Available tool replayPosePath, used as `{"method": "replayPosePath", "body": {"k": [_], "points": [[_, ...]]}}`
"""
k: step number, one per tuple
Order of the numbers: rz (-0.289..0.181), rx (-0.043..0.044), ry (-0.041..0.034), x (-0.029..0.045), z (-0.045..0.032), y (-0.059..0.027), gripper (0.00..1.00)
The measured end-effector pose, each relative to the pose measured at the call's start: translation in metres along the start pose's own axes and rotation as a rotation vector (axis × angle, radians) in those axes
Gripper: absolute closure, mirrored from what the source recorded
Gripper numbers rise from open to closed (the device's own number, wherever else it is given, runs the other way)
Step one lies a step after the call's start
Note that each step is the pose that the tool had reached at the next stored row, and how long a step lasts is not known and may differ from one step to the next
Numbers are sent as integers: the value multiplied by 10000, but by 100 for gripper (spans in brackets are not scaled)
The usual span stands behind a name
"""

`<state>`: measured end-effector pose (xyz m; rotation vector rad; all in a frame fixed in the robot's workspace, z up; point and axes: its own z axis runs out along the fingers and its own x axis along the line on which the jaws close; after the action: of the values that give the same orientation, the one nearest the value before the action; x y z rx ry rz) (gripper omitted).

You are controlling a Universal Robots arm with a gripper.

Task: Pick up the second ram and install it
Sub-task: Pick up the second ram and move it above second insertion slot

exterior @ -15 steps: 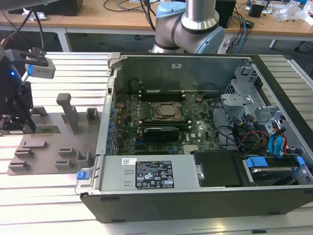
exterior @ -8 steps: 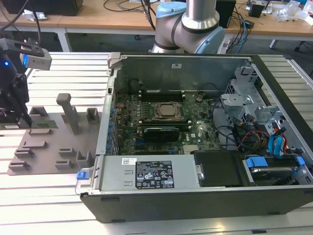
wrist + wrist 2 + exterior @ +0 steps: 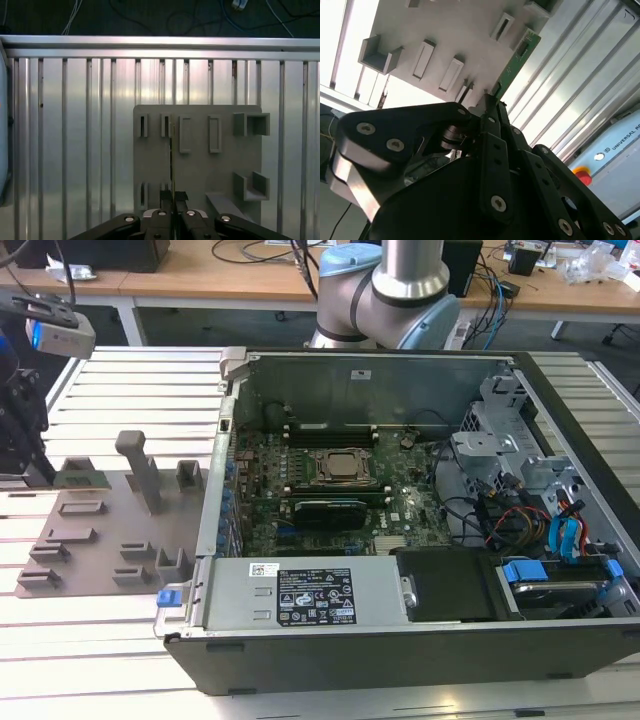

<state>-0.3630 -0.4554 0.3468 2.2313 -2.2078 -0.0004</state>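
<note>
The second ram (image 3: 516, 61) is a thin green board, seen edge-on in the first wrist view (image 3: 173, 165). In the exterior view it (image 3: 82, 478) hangs over the far-left end of the grey holder tray (image 3: 100, 540). My gripper (image 3: 489, 102) is shut on one end of it, with the fingers (image 3: 173, 196) pinched together on the thin edge. In the exterior view the gripper (image 3: 48, 472) is a dark mass at the left border beside the stick. The stick is lifted clear of its tray slot.
The open computer case (image 3: 400, 640) lies to the exterior view's right of the tray. Inside are the motherboard, the CPU socket (image 3: 343, 468) and long black memory slots (image 3: 330, 430). An upright post (image 3: 140, 465) and small blocks stand on the tray. The table is ribbed aluminium (image 3: 75, 150).
</note>
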Motion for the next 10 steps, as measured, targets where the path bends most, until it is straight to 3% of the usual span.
{"method": "replayPosePath", "body": {"k": [2,4,10], "points": [[0,0,1,0,-88,0,87],[0,-1,1,0,-126,0,87],[0,0,0,1,-400,1,87]]}}
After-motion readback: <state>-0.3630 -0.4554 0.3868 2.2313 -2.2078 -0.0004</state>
